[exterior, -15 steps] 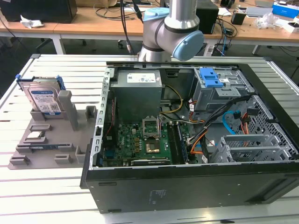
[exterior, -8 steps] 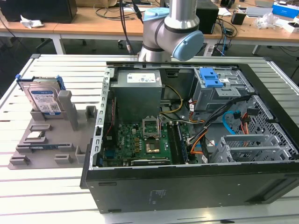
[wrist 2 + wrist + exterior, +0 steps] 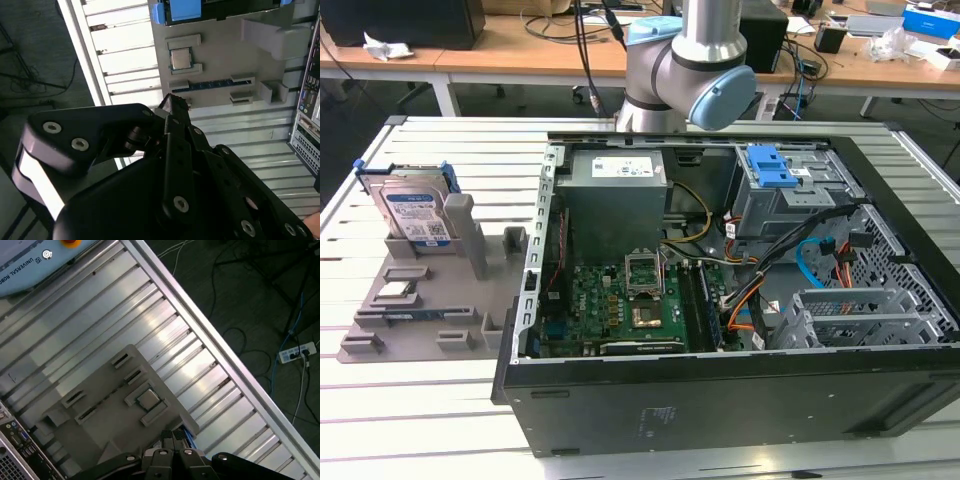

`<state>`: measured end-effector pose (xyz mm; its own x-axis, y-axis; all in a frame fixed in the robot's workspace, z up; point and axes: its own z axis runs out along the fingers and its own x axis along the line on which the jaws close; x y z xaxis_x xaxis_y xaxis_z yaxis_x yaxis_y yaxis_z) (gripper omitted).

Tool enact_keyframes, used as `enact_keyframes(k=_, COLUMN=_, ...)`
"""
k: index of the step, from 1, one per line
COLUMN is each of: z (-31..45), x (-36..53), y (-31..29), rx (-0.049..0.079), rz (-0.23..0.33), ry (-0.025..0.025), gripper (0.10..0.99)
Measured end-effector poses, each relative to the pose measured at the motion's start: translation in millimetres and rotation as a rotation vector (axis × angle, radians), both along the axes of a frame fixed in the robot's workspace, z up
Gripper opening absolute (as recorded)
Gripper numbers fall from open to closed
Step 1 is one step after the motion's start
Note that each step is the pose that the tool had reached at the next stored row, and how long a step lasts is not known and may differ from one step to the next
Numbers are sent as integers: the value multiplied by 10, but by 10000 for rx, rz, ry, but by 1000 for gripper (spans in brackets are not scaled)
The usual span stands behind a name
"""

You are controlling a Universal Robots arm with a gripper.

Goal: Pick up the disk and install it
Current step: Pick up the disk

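The disk (image 3: 415, 215), a silver drive with a white and blue label and a blue frame, stands on edge in a slot of the grey fixture (image 3: 420, 290) on the exterior view's left. In the second wrist view its blue frame (image 3: 182, 9) shows at the picture's border. My black gripper (image 3: 172, 102) hangs high above the fixture, apart from the disk. Its fingertips meet with nothing between them. In the first wrist view the gripper (image 3: 173, 436) points down over the fixture's edge (image 3: 115, 390).
The open computer case (image 3: 535, 300) lies on the slatted table (image 3: 430, 410), with motherboard (image 3: 620, 300), a blue latch (image 3: 775, 165) on a drive bay and a metal cage (image 3: 860, 315). A processor chip (image 3: 180, 59) and a memory stick (image 3: 210, 85) rest in the fixture.
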<state>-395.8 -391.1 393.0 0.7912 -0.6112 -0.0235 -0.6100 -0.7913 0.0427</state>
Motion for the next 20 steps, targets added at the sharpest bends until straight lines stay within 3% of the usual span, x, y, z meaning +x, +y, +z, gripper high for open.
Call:
enact_keyframes(k=6, z=0, x=0, y=0, rx=0, rz=1014, ry=1, gripper=106)
enact_keyframes(k=9, z=0, x=0, y=0, rx=-1, rz=1257, ry=0, gripper=106)
enact_keyframes(k=16, z=0, x=0, y=0, rx=-1, rz=1227, ry=0, gripper=106)
enact_keyframes(k=20, z=-1, x=0, y=0, rx=-2, rz=514, ry=0, gripper=106)
